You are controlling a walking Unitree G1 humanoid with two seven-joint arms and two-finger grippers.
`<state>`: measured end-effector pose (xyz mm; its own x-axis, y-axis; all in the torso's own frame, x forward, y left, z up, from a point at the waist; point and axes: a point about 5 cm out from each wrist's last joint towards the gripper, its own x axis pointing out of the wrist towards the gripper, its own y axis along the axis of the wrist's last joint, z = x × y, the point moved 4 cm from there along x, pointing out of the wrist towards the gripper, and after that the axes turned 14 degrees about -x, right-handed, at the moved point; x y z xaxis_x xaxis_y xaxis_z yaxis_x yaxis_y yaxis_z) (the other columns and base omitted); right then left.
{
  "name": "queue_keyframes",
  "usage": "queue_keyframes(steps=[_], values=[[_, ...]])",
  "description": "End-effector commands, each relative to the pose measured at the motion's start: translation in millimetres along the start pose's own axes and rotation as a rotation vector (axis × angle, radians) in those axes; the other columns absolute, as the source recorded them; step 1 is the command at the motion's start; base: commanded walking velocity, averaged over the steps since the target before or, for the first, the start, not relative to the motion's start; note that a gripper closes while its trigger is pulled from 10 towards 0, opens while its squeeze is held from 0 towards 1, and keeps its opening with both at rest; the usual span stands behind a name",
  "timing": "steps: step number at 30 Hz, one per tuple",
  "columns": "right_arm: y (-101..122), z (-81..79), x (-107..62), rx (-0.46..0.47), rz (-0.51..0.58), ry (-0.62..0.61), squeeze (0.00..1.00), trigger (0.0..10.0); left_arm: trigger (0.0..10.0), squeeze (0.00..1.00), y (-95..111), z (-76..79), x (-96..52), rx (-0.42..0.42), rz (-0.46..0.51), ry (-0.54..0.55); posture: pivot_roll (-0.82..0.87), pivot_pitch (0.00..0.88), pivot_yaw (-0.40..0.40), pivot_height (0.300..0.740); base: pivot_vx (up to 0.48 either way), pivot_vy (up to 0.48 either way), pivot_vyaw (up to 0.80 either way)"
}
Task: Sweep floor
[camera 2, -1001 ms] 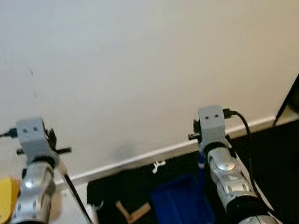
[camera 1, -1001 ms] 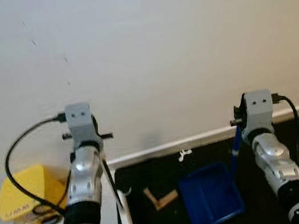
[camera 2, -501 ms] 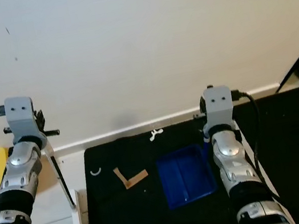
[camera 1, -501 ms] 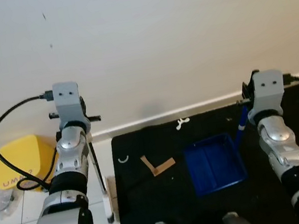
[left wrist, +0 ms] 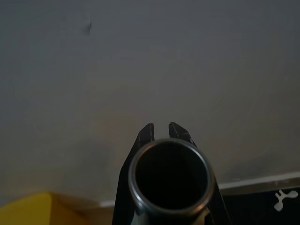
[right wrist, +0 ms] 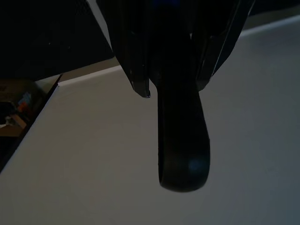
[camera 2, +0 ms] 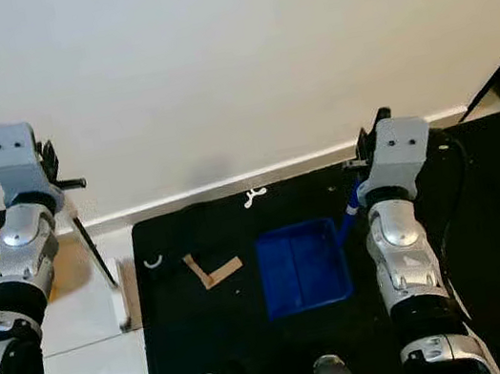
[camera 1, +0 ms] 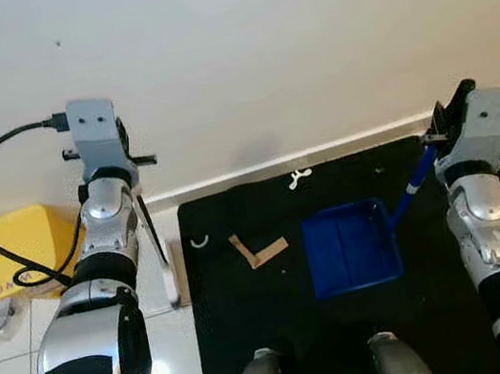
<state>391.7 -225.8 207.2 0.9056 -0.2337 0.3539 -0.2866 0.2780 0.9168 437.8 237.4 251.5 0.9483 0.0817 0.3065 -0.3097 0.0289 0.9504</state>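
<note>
Debris still lies loose on the black mat [camera 1: 286, 336]: a wooden scrap [camera 1: 259, 251], a white ring [camera 1: 201, 242] and a white clip [camera 1: 299, 177]. Your left gripper [camera 1: 133, 183] clamps the broom handle [camera 1: 153, 233]; your right gripper [camera 1: 436, 142] grips the blue dustpan [camera 1: 350, 249], empty beside them.

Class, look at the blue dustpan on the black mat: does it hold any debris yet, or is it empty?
Empty. The blue dustpan shows bare blue inside; the brown scrap and white bits lie on the black mat outside it.
</note>
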Motion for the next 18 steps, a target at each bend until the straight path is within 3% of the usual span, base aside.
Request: queue_keyframes(steps=[1, 5, 6, 8, 18], values=[[-2.8, 1.8, -5.4, 0.010, -0.001, -0.005, 0.00, 10.0, 10.0, 0.00, -3.8, -3.8, -2.9, 0.008, -0.005, -0.004, -0.06, 0.460, 0.089, 0.740, 0.000, 0.000, 0.00], [-8.0, -7.3, -8.4, 0.008, -0.029, 0.032, 0.00, 10.0, 10.0, 0.00, -25.6, -0.8, -8.4, -0.076, -0.087, 0.012, -0.07, 0.488, 0.078, 0.740, 0.000, 0.000, 0.00], [-7.2, -12.7, -10.2, 0.017, -0.029, 0.053, 0.00, 10.0, 10.0, 0.00, -41.9, 1.4, -14.0, -0.170, -0.147, 0.025, -0.08, 0.497, 0.075, 0.740, 0.000, 0.000, 0.00], [-8.2, -17.9, -12.3, 0.014, -0.034, 0.077, 0.00, 10.0, 10.0, 0.00, -52.7, 6.2, -18.5, -0.215, -0.182, 0.022, -0.08, 0.502, 0.072, 0.740, 0.000, 0.000, 0.00], [-18.2, -33.7, -19.4, 0.022, -0.083, 0.148, 0.00, 10.0, 10.0, 0.00, -62.0, 35.1, -24.2, -0.379, -0.176, -0.070, -0.08, 0.476, 0.071, 0.740, 0.000, 0.000, 0.00]])
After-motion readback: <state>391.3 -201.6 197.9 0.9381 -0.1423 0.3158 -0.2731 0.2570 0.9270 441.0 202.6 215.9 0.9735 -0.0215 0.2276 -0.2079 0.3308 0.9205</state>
